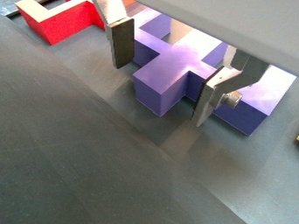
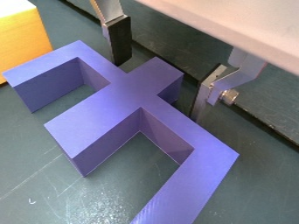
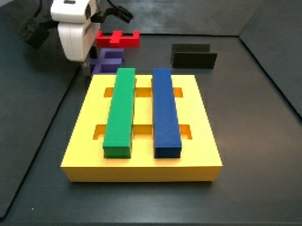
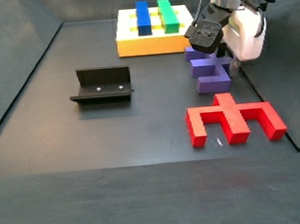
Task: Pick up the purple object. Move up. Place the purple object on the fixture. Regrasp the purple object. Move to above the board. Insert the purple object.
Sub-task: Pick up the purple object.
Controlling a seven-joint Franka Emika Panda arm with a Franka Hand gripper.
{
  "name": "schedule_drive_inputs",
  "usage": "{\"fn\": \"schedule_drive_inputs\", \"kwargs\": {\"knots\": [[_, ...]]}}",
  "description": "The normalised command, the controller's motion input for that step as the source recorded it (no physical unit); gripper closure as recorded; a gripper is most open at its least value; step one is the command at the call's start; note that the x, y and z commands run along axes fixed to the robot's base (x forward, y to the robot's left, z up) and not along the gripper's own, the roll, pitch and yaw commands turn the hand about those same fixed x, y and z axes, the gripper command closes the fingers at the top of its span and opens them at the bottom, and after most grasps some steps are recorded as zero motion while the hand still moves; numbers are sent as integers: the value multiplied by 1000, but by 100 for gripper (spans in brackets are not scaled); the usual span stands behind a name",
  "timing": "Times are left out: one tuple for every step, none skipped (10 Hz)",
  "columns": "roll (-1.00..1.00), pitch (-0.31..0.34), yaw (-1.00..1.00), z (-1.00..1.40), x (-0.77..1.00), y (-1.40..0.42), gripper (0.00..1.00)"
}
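The purple object (image 1: 170, 70) (image 2: 111, 105) lies flat on the dark floor, between the board and a red piece. My gripper (image 1: 163, 87) (image 2: 163, 86) is down around one short arm of the purple object, open, with a silver finger on each side and gaps showing in a wrist view. In both side views the gripper (image 4: 211, 51) hangs over the purple object (image 3: 109, 62) (image 4: 209, 72). The black fixture (image 3: 195, 56) (image 4: 101, 86) stands apart on the floor. The yellow board (image 3: 83, 146) (image 4: 134, 45) carries a green bar (image 3: 120, 110) and a blue bar (image 3: 165, 110).
A red notched piece (image 1: 59, 22) (image 3: 118, 38) (image 4: 232, 119) lies just beyond the purple object, on the side away from the board. A corner of the yellow board (image 2: 21, 39) shows close to the purple object. Dark walls bound the floor.
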Motion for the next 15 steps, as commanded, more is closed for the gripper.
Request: {"fn": "schedule_drive_inputs", "kwargs": {"knots": [[0, 0, 0, 0, 0, 0, 100], [0, 0, 0, 0, 0, 0, 100], [0, 0, 0, 0, 0, 0, 100], [0, 0, 0, 0, 0, 0, 100], [0, 0, 0, 0, 0, 0, 100], [0, 0, 0, 0, 0, 0, 100], [0, 0, 0, 0, 0, 0, 100], [0, 0, 0, 0, 0, 0, 100], [0, 0, 0, 0, 0, 0, 100], [0, 0, 0, 0, 0, 0, 100], [0, 0, 0, 0, 0, 0, 100], [0, 0, 0, 0, 0, 0, 100], [0, 0, 0, 0, 0, 0, 100], [0, 0, 0, 0, 0, 0, 100], [0, 0, 0, 0, 0, 0, 100]]}}
